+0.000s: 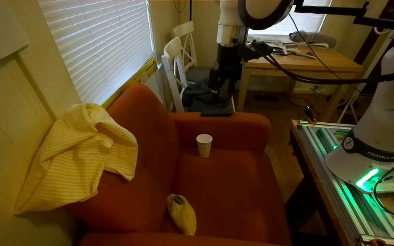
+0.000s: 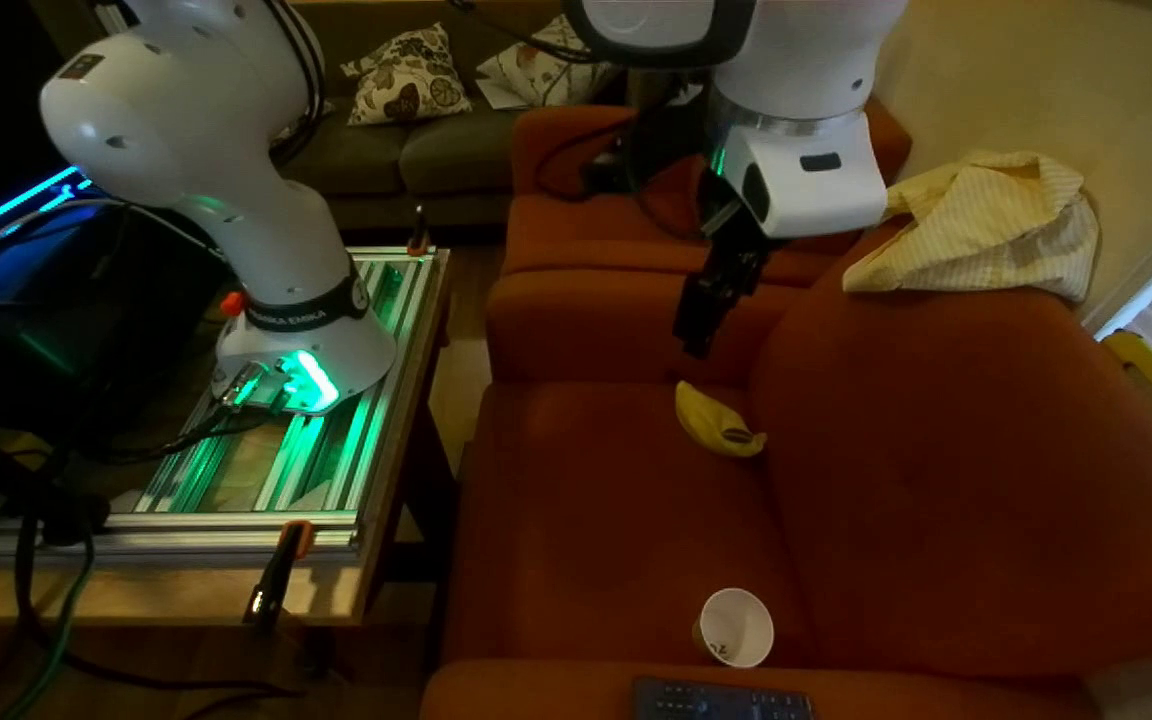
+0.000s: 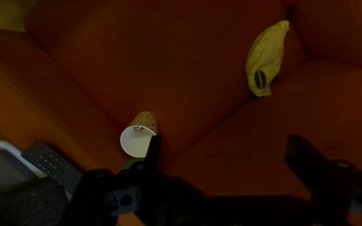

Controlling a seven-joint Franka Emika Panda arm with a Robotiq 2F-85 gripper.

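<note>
My gripper (image 1: 221, 91) is open and empty, its two black fingers spread wide in the wrist view (image 3: 225, 138). It hangs above the orange armchair (image 1: 231, 184), touching nothing; it also shows in an exterior view (image 2: 701, 335). A white speckled paper cup (image 1: 204, 146) stands upright on the seat by an armrest; it also shows in an exterior view (image 2: 734, 628). In the wrist view the cup (image 3: 138, 141) is partly covered by the left finger. A yellow banana-shaped cloth item (image 3: 266, 58) with a dark oval label lies on the seat near the opposite armrest (image 2: 716, 420).
A dark remote (image 2: 721, 702) lies on the armrest near the cup. A yellow striped cloth (image 1: 80, 157) drapes over the backrest. White chairs (image 1: 173, 51) and a wooden table (image 1: 306, 63) stand beyond. The robot's base sits on a metal-framed table (image 2: 366, 480) beside the armchair.
</note>
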